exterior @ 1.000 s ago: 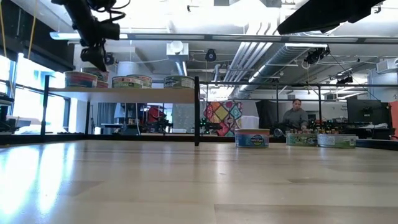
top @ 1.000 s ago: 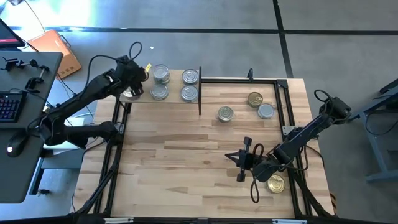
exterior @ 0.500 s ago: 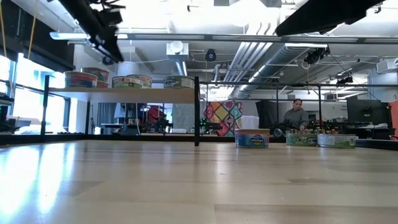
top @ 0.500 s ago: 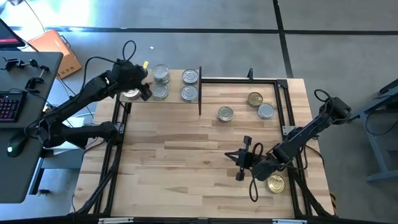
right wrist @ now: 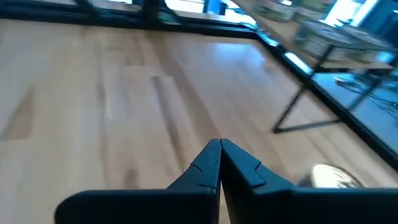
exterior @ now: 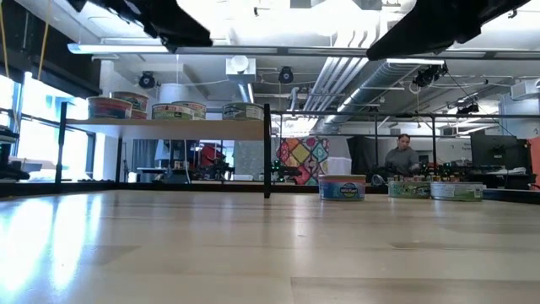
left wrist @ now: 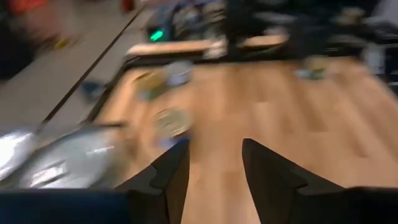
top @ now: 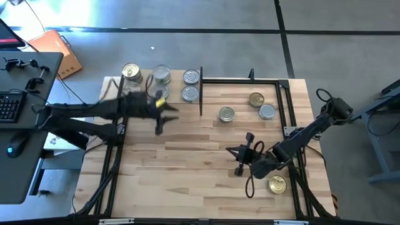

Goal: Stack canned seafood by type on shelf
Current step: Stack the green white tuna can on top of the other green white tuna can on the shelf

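Light-wood table top [top: 187,162] carried the whole layout, with the room's ducting and desks beyond it. At the task's centre, the shelf [exterior: 169,129] stood at the table's far left corner and held six tins in the high view. These were a gold-topped tin [top: 130,72] at its left end and four silver-topped tins [top: 191,77] grouped toward the right end, with a fifth in front of the gold-topped one, partly hidden by the arm. A second earlier the left gripper [left wrist: 214,165] hung over that left end, on the gold-topped tin. It had since swung off the shelf toward the table's middle (its motion blurred the high view), leaving the tin uncovered on the board. Its fingers stood moderately apart with bare wood showing between them and nothing held. Judged from this, one placement was complete and the arm was heading for another tin. Four tins were left on the table. A loose silver-topped tin [top: 226,114], a loose gold-topped tin [top: 256,100] and another silver one [top: 267,112] sat near the far right. One more gold tin [top: 276,184] lay at the near right edge. Beside that last tin the right gripper [right wrist: 219,149] waited above the wood, fingers pressed together and empty.
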`<move>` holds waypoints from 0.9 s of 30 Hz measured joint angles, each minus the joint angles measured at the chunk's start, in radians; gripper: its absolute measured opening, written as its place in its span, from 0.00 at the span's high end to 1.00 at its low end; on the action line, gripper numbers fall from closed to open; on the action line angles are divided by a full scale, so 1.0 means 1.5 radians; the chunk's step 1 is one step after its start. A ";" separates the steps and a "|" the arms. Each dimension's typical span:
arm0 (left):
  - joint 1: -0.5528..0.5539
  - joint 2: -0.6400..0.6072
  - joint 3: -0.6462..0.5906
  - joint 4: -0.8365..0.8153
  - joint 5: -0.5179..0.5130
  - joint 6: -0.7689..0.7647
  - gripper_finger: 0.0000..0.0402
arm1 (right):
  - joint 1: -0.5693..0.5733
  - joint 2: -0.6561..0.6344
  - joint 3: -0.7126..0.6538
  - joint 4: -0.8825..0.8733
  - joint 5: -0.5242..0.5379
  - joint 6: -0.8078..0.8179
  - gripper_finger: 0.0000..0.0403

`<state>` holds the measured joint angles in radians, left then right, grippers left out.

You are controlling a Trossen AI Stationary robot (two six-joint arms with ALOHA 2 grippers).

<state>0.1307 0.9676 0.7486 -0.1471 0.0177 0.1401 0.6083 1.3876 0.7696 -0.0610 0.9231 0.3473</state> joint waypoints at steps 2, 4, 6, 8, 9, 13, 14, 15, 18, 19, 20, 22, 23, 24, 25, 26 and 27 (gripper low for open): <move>-0.058 0.001 -0.037 0.075 -0.005 0.000 0.67 | 0.000 -0.006 0.000 -0.032 0.026 0.023 1.00; -0.112 0.001 -0.069 0.138 -0.024 -0.004 0.68 | 0.000 -0.021 0.000 -0.084 0.054 0.061 1.00; -0.163 0.007 -0.093 0.189 -0.061 -0.005 0.69 | -0.009 -0.046 0.000 -0.172 0.060 0.123 1.00; -0.210 0.019 -0.108 0.219 -0.111 -0.004 0.70 | -0.035 -0.077 0.000 -0.294 0.026 0.222 1.00; -0.229 0.027 -0.111 0.231 -0.134 -0.002 0.70 | -0.052 -0.092 0.000 -0.360 0.007 0.274 1.00; -0.292 0.076 -0.116 0.278 -0.204 0.019 0.70 | -0.139 -0.116 0.000 -0.609 -0.080 0.423 0.98; -0.303 0.092 -0.116 0.292 -0.215 0.019 0.70 | -0.164 -0.116 0.000 -0.661 -0.108 0.445 0.96; -0.312 0.108 -0.116 0.305 -0.223 0.019 0.70 | -0.191 -0.115 0.000 -0.704 -0.135 0.457 0.93; -0.329 0.155 -0.116 0.345 -0.228 0.037 0.70 | -0.266 -0.113 -0.017 -0.739 -0.167 0.435 0.81; -0.331 0.170 -0.116 0.357 -0.229 0.052 0.70 | -0.292 -0.113 -0.026 -0.733 -0.171 0.410 0.76; -0.333 0.184 -0.116 0.370 -0.229 0.068 0.70 | -0.319 -0.113 -0.036 -0.720 -0.183 0.379 0.71; -0.333 0.207 -0.116 0.399 -0.229 0.090 0.70 | -0.377 -0.113 -0.059 -0.676 -0.215 0.301 0.63; -0.333 0.216 -0.116 0.408 -0.230 0.098 0.70 | -0.406 -0.113 -0.070 -0.651 -0.229 0.259 0.60; -0.333 0.223 -0.116 0.417 -0.230 0.105 0.70 | -0.434 -0.113 -0.080 -0.630 -0.238 0.223 0.57; -0.333 0.228 -0.116 0.421 -0.230 0.113 0.70 | -0.462 -0.113 -0.087 -0.612 -0.242 0.197 0.55; -0.333 0.230 -0.116 0.421 -0.230 0.119 0.70 | -0.490 -0.113 -0.092 -0.595 -0.249 0.172 0.54; -0.333 0.231 -0.116 0.421 -0.230 0.123 0.70 | -0.515 -0.113 -0.095 -0.575 -0.250 0.152 0.53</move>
<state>-0.3687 1.3146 0.5747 0.4845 -0.3269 0.3243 -0.1638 1.2186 0.6269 -0.9235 0.5480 0.5746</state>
